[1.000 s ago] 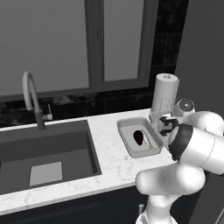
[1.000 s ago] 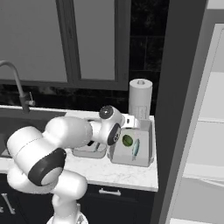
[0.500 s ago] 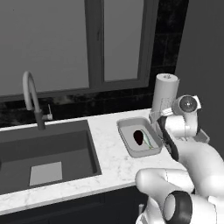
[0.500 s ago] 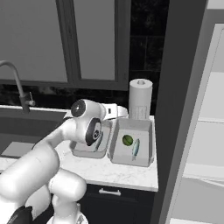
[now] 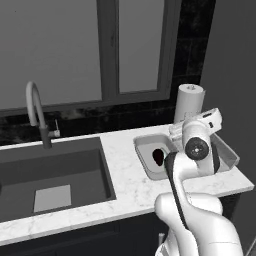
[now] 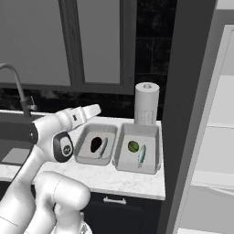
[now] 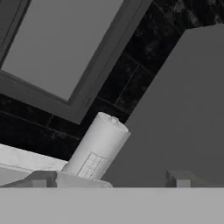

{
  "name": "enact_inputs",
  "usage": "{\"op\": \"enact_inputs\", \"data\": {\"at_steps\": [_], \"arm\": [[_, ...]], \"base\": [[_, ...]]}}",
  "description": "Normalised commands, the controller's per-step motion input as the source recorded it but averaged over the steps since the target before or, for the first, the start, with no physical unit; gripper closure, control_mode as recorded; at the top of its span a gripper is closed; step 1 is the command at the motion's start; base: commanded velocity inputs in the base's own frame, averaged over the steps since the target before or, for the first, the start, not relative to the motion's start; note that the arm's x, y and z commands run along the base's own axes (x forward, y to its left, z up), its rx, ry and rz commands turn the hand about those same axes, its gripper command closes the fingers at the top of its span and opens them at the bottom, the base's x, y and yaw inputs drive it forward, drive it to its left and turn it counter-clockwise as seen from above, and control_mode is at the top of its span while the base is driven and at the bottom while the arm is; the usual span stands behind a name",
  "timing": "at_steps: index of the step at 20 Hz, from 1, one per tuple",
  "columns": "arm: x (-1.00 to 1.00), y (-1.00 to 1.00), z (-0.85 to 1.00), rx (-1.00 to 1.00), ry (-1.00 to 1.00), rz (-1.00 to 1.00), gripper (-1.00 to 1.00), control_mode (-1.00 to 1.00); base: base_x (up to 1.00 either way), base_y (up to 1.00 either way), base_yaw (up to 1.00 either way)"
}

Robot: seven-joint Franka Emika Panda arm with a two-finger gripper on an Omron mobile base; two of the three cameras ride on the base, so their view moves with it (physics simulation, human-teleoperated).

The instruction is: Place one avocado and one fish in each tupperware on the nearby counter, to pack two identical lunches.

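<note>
Two grey tupperwares stand side by side on the white counter [image 6: 114,176]. The left tupperware [image 6: 84,139] holds a dark avocado [image 6: 96,144] and a pale fish [image 6: 103,147]. The right tupperware [image 6: 155,153] holds a green avocado [image 6: 133,146] and a fish [image 6: 142,154]. In the left base view the dark avocado [image 5: 158,156] shows in the nearer tupperware [image 5: 142,150], and my arm hides most of the other. My gripper [image 6: 93,109] hangs above the left tupperware, open and with nothing between its fingers, pointing at the paper towel roll. Its fingertips [image 7: 39,181] stand wide apart.
A paper towel roll [image 6: 146,104] stands upright behind the right tupperware, against the black tiled wall. A tall dark panel [image 6: 192,114] closes off the counter's right end. The sink [image 5: 50,170] and its curved faucet [image 5: 35,107] lie to the left.
My hand has risen from over the right tupperware and swung left, above the left one. The jaws have stayed open. The avocados and fish lie where they were.
</note>
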Motion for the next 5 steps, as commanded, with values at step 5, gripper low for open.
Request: {"op": "enact_inputs", "data": {"at_steps": [5], "arm": [[-0.41, 0.71, 1.0, -0.07, -0.18, 0.0, -1.0, -1.0]], "base": [[0.0, 0.0, 0.0]]}}
